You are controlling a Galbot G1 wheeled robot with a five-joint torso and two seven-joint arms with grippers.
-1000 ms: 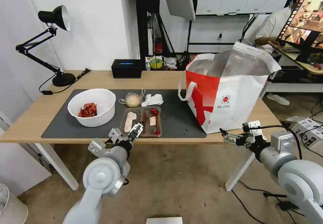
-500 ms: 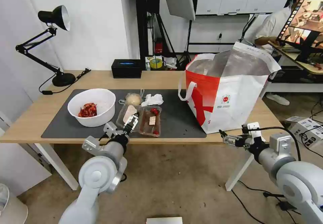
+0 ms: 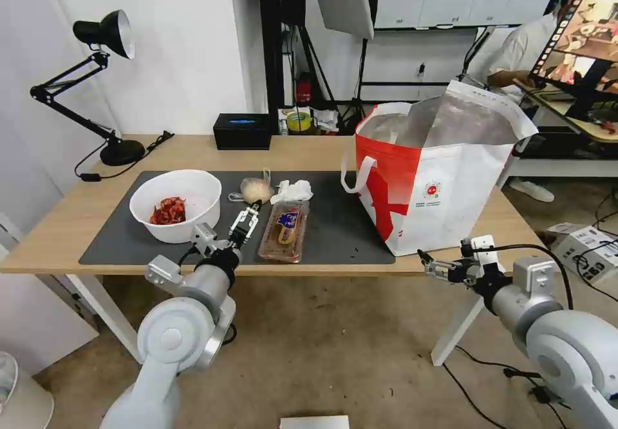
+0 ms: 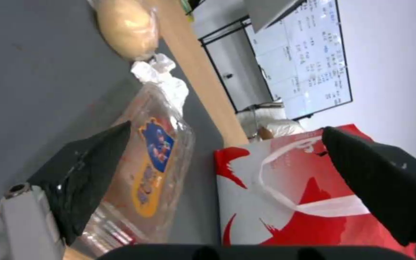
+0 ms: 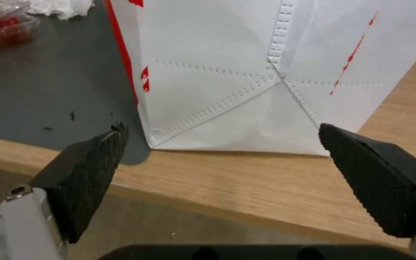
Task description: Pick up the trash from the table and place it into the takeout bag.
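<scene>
The clear clamshell tray [image 3: 283,230] lies folded shut on the dark mat, its blue and yellow label facing up [image 4: 154,164]. My left gripper [image 3: 243,221] hovers open just left of it, holding nothing. Behind the tray sit the small clear bag with a beige lump [image 3: 255,190] and the crumpled tissue [image 3: 293,190]. The white bowl with red scraps [image 3: 175,205] stands to the left. The takeout bag [image 3: 438,178] stands open at the table's right end. My right gripper [image 3: 432,265] waits open off the front edge, facing the bag's base [image 5: 237,83].
A black desk lamp [image 3: 106,87] stands at the table's back left and a small black box [image 3: 242,131] at the back middle. The light-wood table [image 3: 64,223] has bare mat [image 3: 341,223] between tray and bag. A person sits at a desk behind the bag.
The tray lay open in two halves; its left half has folded over onto the right half. My left gripper rose. The right arm barely shifted.
</scene>
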